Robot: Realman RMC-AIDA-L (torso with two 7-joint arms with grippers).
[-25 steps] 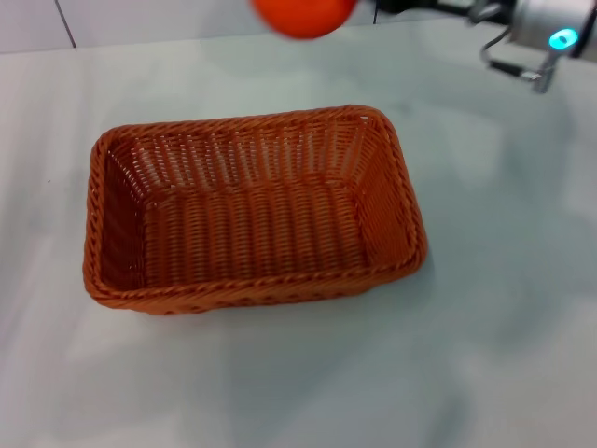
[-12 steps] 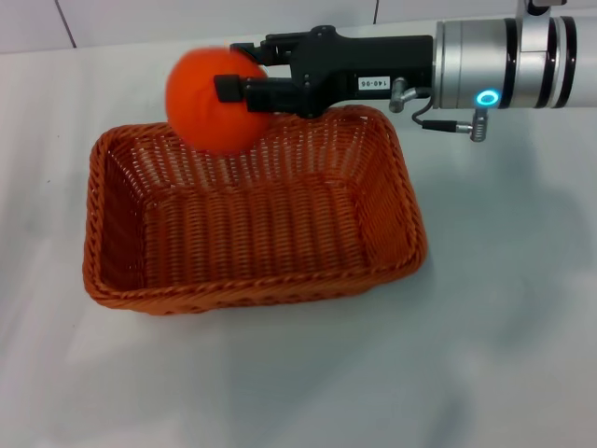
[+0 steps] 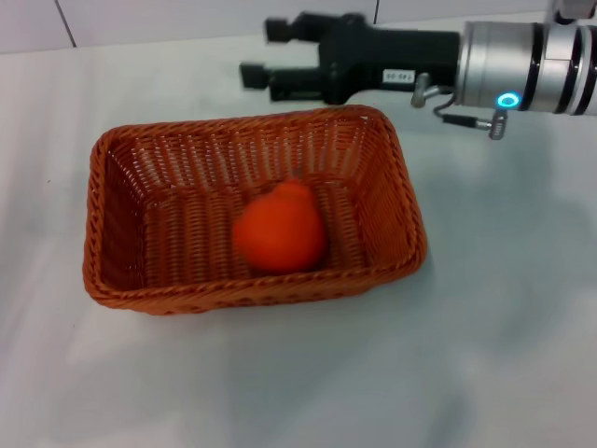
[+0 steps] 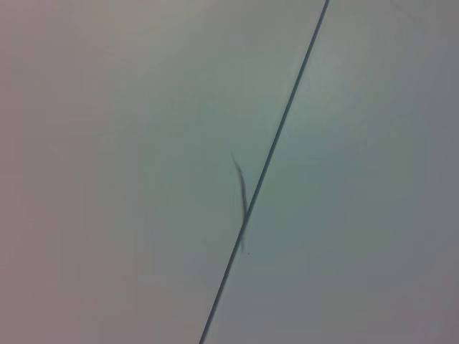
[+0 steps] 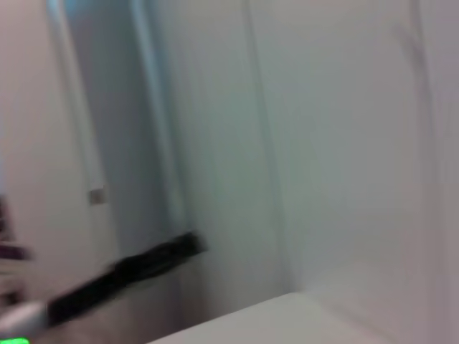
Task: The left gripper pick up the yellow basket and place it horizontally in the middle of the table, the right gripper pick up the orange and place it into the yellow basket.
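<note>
The orange-brown woven basket [image 3: 112,224] lies lengthwise on the pale table [image 3: 280,383], near its middle. The orange [image 3: 279,233] rests inside it, right of centre on the basket floor. My right gripper [image 3: 264,52] is open and empty, reaching in from the right above the basket's far rim, with its silver wrist and cyan light [image 3: 507,100] behind it. My left gripper is out of view; the left wrist view shows only a pale surface with a thin dark seam [image 4: 269,161].
A pale tiled wall edge [image 3: 140,19] runs along the back of the table. The right wrist view is blurred and shows pale wall panels and a dark bar [image 5: 122,276].
My right gripper opened and let go of the orange, which dropped into the basket. The gripper had first come down and moved left over the basket. The basket has not moved.
</note>
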